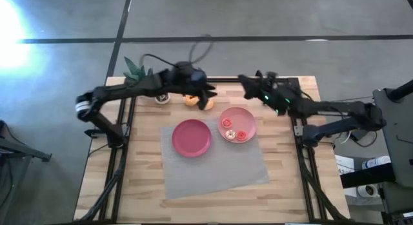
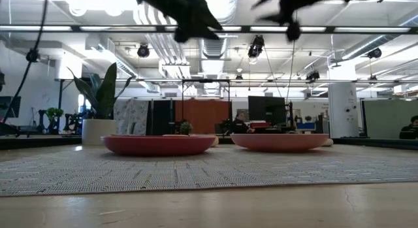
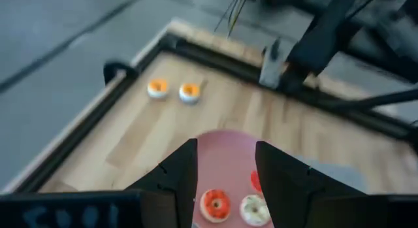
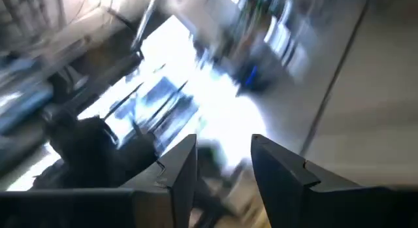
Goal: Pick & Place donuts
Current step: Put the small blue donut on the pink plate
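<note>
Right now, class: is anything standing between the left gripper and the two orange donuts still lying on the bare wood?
Nothing visible does. The left gripper is open and empty above the table; only bare tabletop separates it from the two orange donuts.

Overhead camera looks straight down; low one sits level with the worktop [image 1: 129,186] — both share the pink plate [image 1: 237,124], as does the left wrist.
</note>
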